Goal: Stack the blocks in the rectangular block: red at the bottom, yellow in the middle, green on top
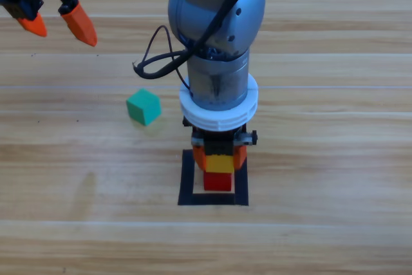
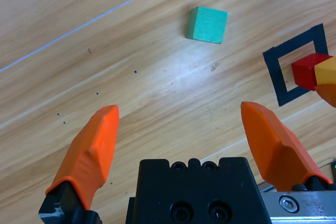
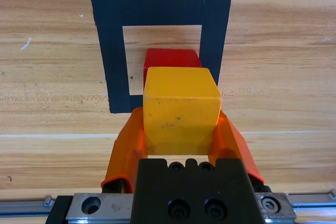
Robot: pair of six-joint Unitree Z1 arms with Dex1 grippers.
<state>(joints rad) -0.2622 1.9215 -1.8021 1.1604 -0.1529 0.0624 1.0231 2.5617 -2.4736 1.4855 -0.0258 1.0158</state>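
Observation:
The red block [image 1: 217,182] sits inside the rectangular block [image 1: 187,181], a square of black tape, also seen in the right wrist view as red block [image 3: 170,59] and tape [image 3: 115,51]. My right gripper [image 1: 219,157] is shut on the yellow block [image 1: 220,163], holding it on or just above the red one; the yellow block [image 3: 180,109] fills its jaws. The green block [image 1: 143,107] lies on the wood to the left of the tape, apart from both arms. My left gripper [image 1: 59,25] hangs open at the top left corner, with the green block [image 2: 207,24] ahead of it.
A black cable [image 1: 158,62] loops off the right arm above the green block. Bare wooden table [image 1: 322,159] lies on all sides of the tape square.

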